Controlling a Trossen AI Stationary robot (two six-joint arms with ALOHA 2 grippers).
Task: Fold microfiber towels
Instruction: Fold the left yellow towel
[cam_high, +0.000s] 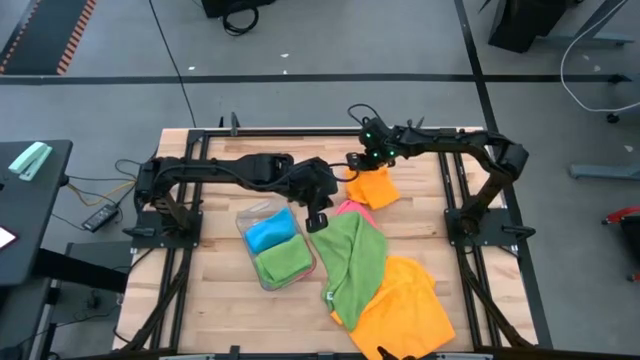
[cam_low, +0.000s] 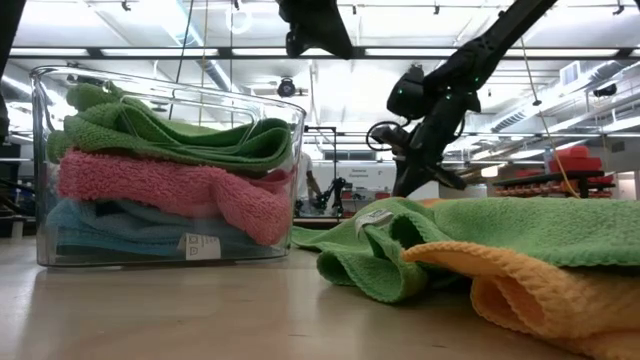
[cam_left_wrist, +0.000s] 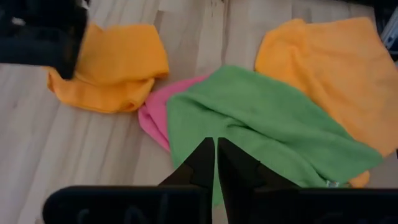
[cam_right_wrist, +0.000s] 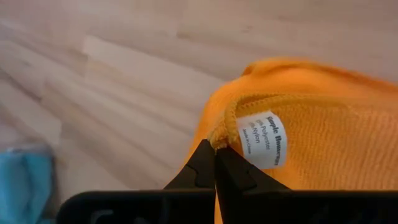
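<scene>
Only the right wrist view shows the right gripper (cam_right_wrist: 215, 148) with jaws pinched on the hem of the small orange towel (cam_right_wrist: 323, 124) beside its white label (cam_right_wrist: 264, 139). The left wrist view shows the left gripper (cam_left_wrist: 216, 144), jaws together and empty, above the green towel (cam_left_wrist: 261, 121) on the counter (cam_left_wrist: 74, 149). The low view shows a pink towel (cam_low: 160, 190) inside the clear tray (cam_low: 292, 120).

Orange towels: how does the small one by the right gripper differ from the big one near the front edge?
The small orange towel is bunched and pinched at its hem by the right gripper; the large orange towel lies spread, untouched, partly under the green towel. Both share colour.
</scene>
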